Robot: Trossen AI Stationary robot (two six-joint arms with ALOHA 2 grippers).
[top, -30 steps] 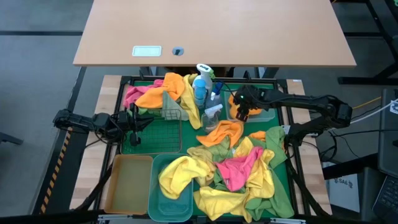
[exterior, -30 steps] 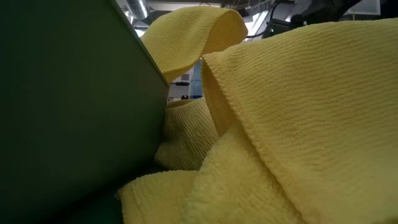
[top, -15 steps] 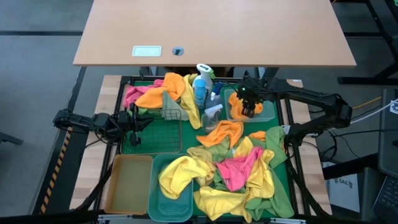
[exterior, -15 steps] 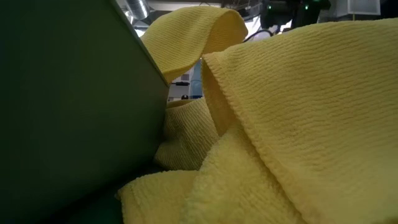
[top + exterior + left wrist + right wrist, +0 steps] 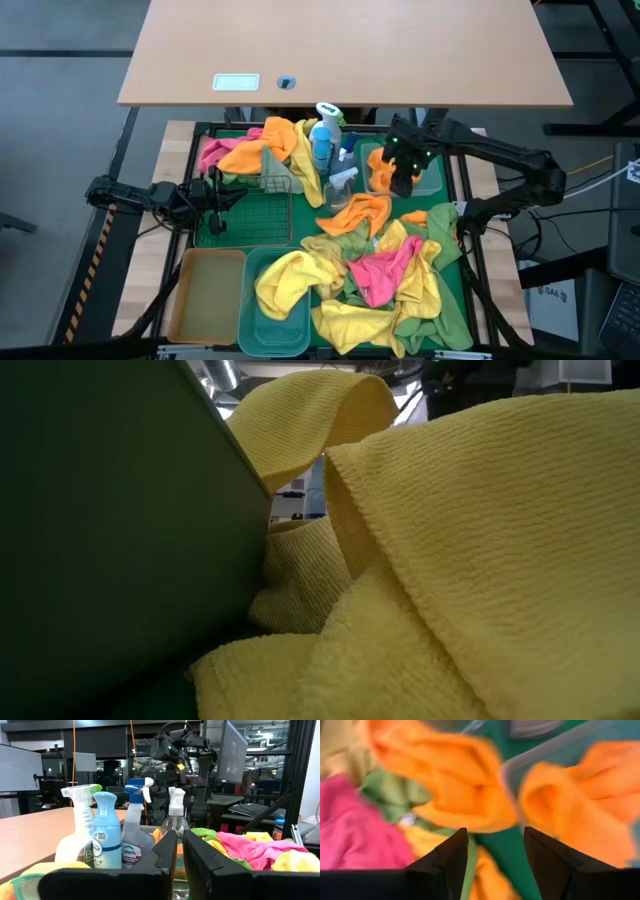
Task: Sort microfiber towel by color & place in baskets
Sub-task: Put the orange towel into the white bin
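My right gripper [image 5: 403, 168] [image 5: 495, 865] hovers open above the clear bin [image 5: 428, 182], where an orange towel [image 5: 380, 172] [image 5: 575, 805] lies. Another orange towel [image 5: 362, 212] [image 5: 455, 775] rests on the heap of yellow, pink and green towels [image 5: 385, 275] in the green tray. A yellow towel [image 5: 285, 280] [image 5: 480, 560] is draped in the teal bin [image 5: 262, 335]. The amber-tan bin [image 5: 207, 290] stands beside it. Pink, orange and yellow towels [image 5: 255, 145] lie behind the wire-mesh basket [image 5: 255, 205]. My left gripper [image 5: 213, 196] [image 5: 179, 855] waits shut at the tray's left side.
Several spray bottles [image 5: 325, 135] [image 5: 107, 835] stand at the tray's far middle, between the wire-mesh basket and the clear bin. A wooden desk [image 5: 340, 50] lies beyond the tray. In the low view the teal bin's wall [image 5: 100, 540] and the yellow towel block the scene.
My right gripper has shifted a little toward the table's right edge and risen over the clear bin. The orange towel in that bin stays where it was and shows more fully now.
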